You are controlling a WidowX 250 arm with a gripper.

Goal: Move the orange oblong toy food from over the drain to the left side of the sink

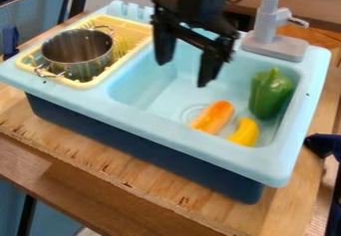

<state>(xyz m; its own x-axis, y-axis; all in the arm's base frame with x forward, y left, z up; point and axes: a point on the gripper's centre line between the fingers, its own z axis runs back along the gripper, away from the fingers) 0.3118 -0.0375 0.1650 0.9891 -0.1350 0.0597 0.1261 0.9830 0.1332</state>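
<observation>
An orange sausage-like toy lies at a slant on the sink's floor beside the drain, low on its side, as its long, rounded shape would have it. Just beside it, a yellow banana sits close to the front wall of the basin, which likely keeps it from rolling farther. A green pepper stands near the right-hand wall, stem up, the basin's corner probably helping to steady it. Above them, your claw hangs over the sink, its two fingers spread wide and pointing down, with nothing between them; that posture would leave you room to straddle something narrow. The claw is nearer the sausage-like toy than the pot, which sits upright in the yellow rack at the view's left, its weight apparently borne by the rack's base. Behind the basin, the gray faucet rises from its wide foot. The whole unit rests on the wooden counter, which carries its dark base.
</observation>
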